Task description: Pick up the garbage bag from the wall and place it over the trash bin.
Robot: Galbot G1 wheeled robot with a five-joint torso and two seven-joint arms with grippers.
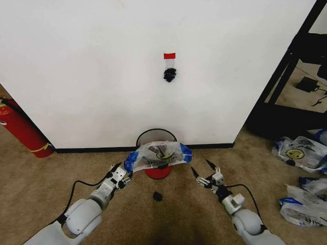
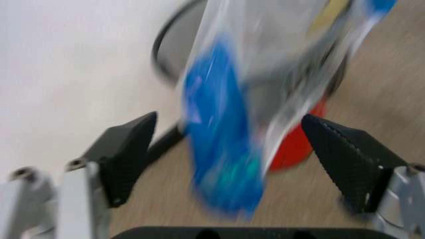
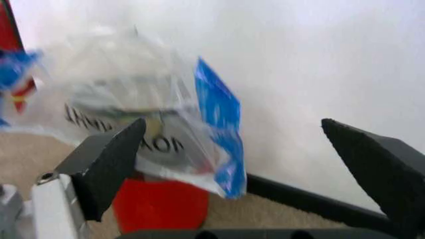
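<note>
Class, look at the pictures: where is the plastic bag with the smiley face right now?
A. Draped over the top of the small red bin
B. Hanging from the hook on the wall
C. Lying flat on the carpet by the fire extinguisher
A: the bag lies spread across the rim of the red bin, and the wall hook above is bare.

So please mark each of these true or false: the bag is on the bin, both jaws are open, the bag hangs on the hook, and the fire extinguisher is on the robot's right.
1. The garbage bag lies over the trash bin. True.
2. The left gripper and the right gripper both have open jaws. True.
3. The bag hangs on the black hook. False: the hook on the wall is bare.
4. The fire extinguisher stands on the robot's right. False: it stands on the left.
</note>
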